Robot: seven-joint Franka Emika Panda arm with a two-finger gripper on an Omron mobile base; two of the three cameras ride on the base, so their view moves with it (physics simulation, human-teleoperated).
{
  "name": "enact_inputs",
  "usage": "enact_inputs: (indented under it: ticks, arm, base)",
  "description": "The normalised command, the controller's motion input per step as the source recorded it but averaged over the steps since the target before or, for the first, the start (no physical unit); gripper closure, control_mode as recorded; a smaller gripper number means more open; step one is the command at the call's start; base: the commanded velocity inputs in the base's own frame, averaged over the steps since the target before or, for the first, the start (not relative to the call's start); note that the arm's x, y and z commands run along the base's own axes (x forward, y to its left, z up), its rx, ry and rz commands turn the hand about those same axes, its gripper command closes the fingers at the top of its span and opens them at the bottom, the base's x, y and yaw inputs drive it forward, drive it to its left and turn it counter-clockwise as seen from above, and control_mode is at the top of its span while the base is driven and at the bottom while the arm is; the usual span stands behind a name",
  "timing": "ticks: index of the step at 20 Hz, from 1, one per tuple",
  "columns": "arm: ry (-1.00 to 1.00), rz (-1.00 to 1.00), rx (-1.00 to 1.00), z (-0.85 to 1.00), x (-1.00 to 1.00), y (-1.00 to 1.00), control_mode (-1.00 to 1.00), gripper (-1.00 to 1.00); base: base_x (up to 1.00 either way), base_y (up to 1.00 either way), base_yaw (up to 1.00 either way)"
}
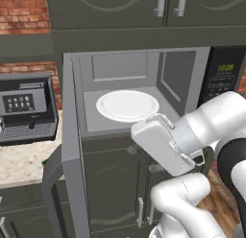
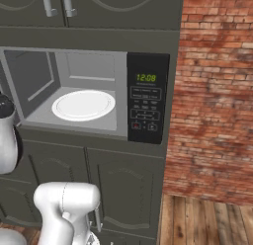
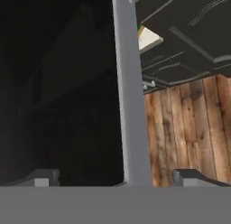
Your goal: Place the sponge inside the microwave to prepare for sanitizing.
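- As the claw (image 3: 117,178) is released and empty, with the door (image 3: 128,105) edge beyond its tips, draw it straight back first.
- The sponge (image 1: 44,161) peeks green on the surface (image 1: 19,170), at 8 o'clock from the microwave (image 1: 178,78); reach around the door.

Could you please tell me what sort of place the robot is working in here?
It looks like a home-style kitchen: a built-in microwave stands open with a white plate inside, a coffee machine sits on the counter, and dark cabinets run above and below.
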Motion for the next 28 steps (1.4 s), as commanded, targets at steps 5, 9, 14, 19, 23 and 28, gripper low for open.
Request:
enact_inputs:
  ticks: [5, 9, 14, 19, 23, 28]
  arm:
    - [-0.30, -0.02, -0.21, 0.00, 0.05, -0.52, -1.00, -1.00]
    - [-0.24, 0.00, -0.27, 0.00, 0.05, -0.51, -1.00, -1.00]
    - [-0.14, 0.00, -0.22, 0.00, 0.06, -0.53, -1.00, -1.00]
    - [-0.11, 0.00, -0.20, 0.00, 0.09, -0.55, -1.00, -1.00]
    - [-0.07, 0.00, -0.23, -0.03, 0.05, -0.51, -1.00, -1.00]
    - [-0.01, 0.00, -0.26, -0.09, 0.02, -0.37, -1.00, -1.00]
  base:
    - [0.00, 0.00, 0.00]
    - [0.00, 0.00, 0.00]
    - [0.00, 0.00, 0.00]
    - [0.00, 0.00, 0.00]
    - [0.00, 0.00, 0.00]
    - [0.00, 0.00, 0.00]
